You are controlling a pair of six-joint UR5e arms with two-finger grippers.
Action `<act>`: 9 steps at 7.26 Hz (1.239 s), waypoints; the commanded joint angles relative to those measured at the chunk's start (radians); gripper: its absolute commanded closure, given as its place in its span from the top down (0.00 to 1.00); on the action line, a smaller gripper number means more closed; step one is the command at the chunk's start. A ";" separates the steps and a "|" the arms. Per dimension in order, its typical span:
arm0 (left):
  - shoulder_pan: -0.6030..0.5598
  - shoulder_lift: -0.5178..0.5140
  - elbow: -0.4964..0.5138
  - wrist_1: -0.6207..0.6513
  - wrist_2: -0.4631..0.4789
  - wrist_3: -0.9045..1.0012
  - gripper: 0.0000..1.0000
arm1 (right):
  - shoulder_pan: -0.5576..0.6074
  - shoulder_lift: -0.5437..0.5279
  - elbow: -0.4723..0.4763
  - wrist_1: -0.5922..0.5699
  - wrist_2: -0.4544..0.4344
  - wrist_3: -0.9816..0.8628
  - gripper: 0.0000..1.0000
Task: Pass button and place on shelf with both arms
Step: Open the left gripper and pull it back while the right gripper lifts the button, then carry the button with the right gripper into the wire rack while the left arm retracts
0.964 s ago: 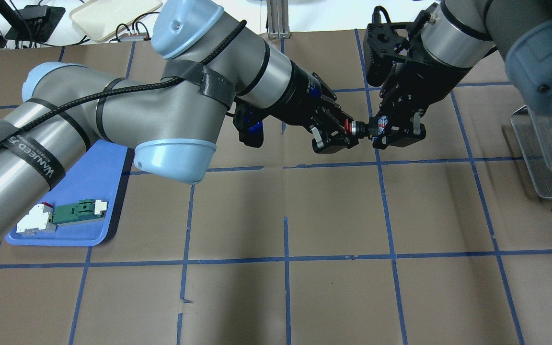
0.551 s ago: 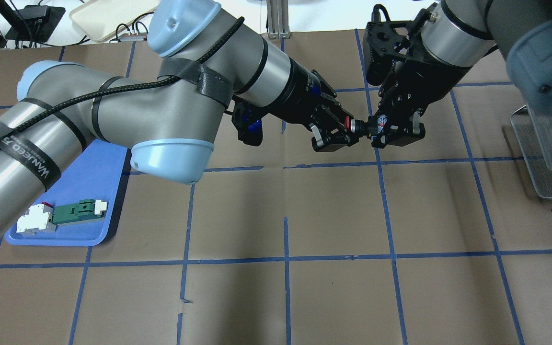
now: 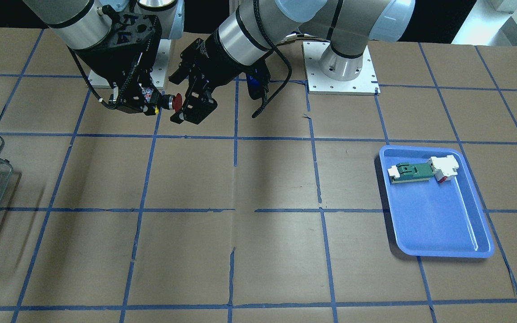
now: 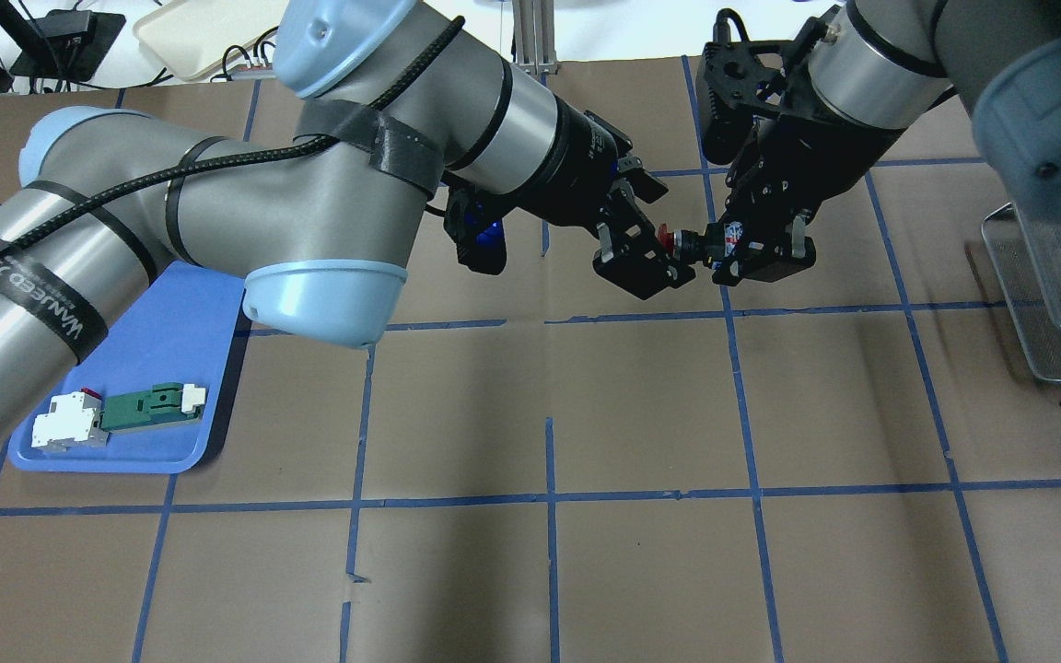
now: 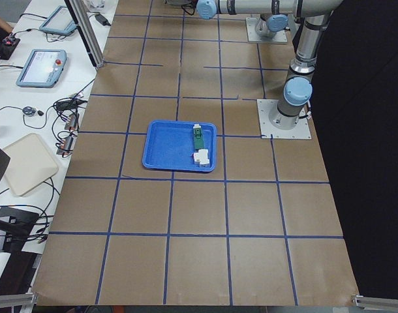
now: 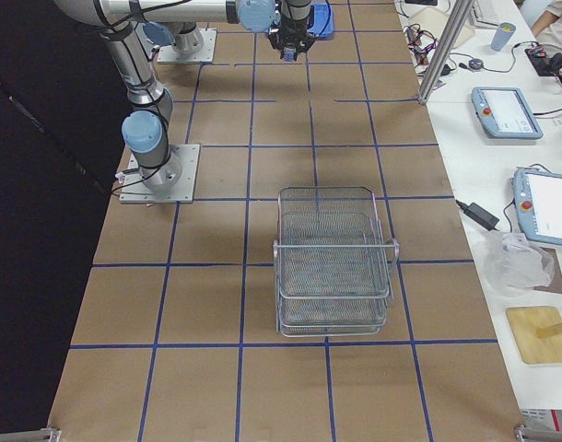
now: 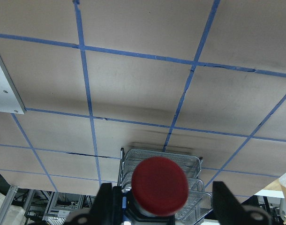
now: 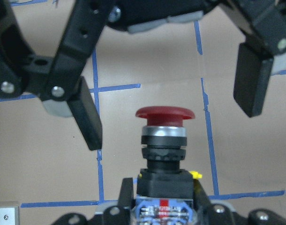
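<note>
My right pincer (image 4: 756,250) is pinching the blue-and-white back end of the button (image 4: 681,243). It holds it up in the air over the worktop (image 4: 549,571). The red cap points at my left pincer (image 4: 652,235). Its fingers (image 8: 89,124) are spread wide on both sides of the cap and do not touch it. The wire shelf (image 6: 334,267) stands well apart, over on my right.

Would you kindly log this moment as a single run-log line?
phase: handover | right hand: shut on button | left hand: open, clear of button | button: not yet on shelf
</note>
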 commanded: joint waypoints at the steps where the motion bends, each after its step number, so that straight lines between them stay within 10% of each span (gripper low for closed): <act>1: 0.031 0.002 -0.004 -0.004 0.012 0.077 0.93 | -0.019 0.006 0.006 0.001 -0.078 -0.080 0.00; 5: 0.299 0.025 0.000 -0.221 0.283 0.781 0.97 | -0.330 0.011 0.012 -0.046 -0.201 -0.225 0.00; 9: 0.470 0.118 0.029 -0.537 0.606 1.475 1.00 | -0.672 0.234 -0.001 -0.325 -0.267 -0.656 0.00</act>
